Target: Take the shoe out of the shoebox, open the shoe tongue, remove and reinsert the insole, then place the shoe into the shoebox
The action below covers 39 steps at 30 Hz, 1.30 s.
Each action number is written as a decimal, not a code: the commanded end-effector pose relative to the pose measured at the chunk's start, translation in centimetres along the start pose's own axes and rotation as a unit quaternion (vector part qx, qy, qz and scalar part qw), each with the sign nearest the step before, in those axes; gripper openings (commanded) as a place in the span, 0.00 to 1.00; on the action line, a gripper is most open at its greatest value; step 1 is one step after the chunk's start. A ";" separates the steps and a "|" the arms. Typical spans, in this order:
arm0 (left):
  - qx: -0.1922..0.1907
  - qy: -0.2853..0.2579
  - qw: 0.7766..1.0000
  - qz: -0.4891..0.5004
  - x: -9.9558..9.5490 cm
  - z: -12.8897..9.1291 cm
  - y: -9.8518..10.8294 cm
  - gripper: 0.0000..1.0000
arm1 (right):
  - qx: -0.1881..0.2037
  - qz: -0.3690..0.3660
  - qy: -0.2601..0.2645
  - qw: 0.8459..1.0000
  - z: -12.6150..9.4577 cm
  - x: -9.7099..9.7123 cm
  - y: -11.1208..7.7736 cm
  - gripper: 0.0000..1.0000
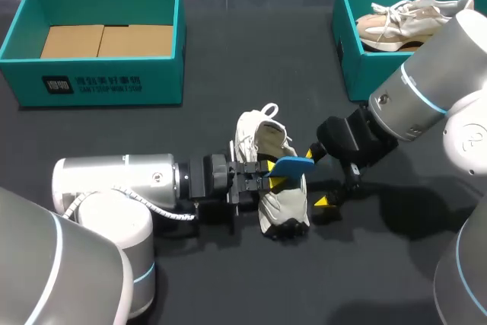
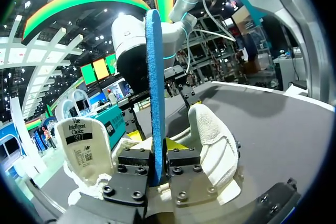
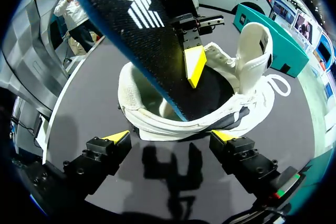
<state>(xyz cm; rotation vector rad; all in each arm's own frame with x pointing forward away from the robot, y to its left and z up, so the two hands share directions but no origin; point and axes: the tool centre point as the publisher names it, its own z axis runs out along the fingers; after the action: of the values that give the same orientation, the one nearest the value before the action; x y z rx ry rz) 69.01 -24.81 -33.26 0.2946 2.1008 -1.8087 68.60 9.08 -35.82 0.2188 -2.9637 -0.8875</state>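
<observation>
A white shoe point(image 1: 285, 211) lies on the dark table between the two boxes, its tongue point(image 2: 84, 142) folded up and back. My left gripper point(image 1: 265, 176) comes in low from the left and is shut on the blue insole point(image 1: 291, 165), which sticks out over the shoe's opening. In the left wrist view the insole point(image 2: 156, 82) stands edge-on between the fingers, over the shoe point(image 2: 215, 140). My right gripper point(image 1: 319, 177) stands open beside the shoe point(image 3: 210, 116). Its tips point(image 3: 170, 137) straddle the near rim without touching it. The insole's dark top face passes above.
A teal shoebox point(image 1: 99, 85) with cardboard inside stands at the back left. At the back right a second teal box point(image 1: 351, 58) holds another pale shoe point(image 1: 403, 20). My right arm's elbow hangs over that box's front.
</observation>
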 end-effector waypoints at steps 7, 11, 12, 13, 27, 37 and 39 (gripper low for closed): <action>0.016 0.001 1.000 0.017 0.4 -0.1 -2.3 0.31 | 0.002 0.000 -0.001 1.000 0.1 0.1 0.1 1.00; 0.023 0.004 0.999 0.027 0.6 0.3 -3.4 0.31 | 0.002 0.000 -0.001 1.000 0.1 0.1 0.1 1.00; 0.025 0.005 0.999 0.030 0.7 0.4 -3.5 0.29 | 0.002 0.000 -0.001 1.000 0.1 0.1 0.1 1.00; 0.025 0.005 0.999 0.034 0.7 0.5 -3.6 0.22 | 0.002 0.000 -0.001 1.000 0.1 0.1 0.1 1.00; -0.021 -0.014 0.998 0.054 0.1 1.1 0.6 0.00 | 0.002 0.000 -0.001 1.000 0.1 0.1 0.1 1.00; -0.019 -0.019 0.999 0.034 -0.1 0.6 0.4 0.00 | 0.002 0.000 -0.001 1.000 0.1 0.1 0.1 1.00; -0.013 -0.018 0.999 0.033 -0.1 0.5 -0.2 0.19 | 0.002 0.000 -0.001 1.000 0.1 0.1 0.1 1.00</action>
<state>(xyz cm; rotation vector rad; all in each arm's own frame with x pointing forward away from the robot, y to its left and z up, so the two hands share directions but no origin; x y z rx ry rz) 69.31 -25.66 -33.42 0.3165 2.0683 -1.7310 68.60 9.08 -35.82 0.2188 -2.9637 -0.8875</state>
